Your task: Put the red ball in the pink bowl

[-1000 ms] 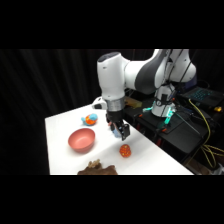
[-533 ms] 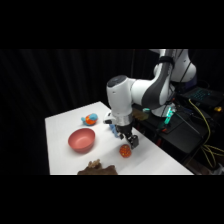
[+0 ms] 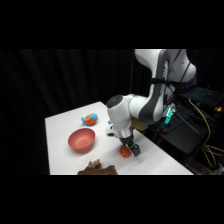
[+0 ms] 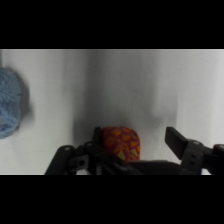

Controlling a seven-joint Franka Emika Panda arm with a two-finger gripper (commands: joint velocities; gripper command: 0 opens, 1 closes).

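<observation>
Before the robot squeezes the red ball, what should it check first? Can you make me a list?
1. Is the red ball between the fingers? Ok: in the wrist view one finger is right beside it and the other stands off to its far side.
2. Is the gripper open? Ok: there is a clear gap on one side of the ball.
3. Is the gripper low enough? Ok: in the side view it is down at the ball on the table.
4. Is the pink bowl empty and free? Ok: nothing shows inside it.
5. Is the ball centred in the gap? Not ok: it sits close to one finger.
</observation>
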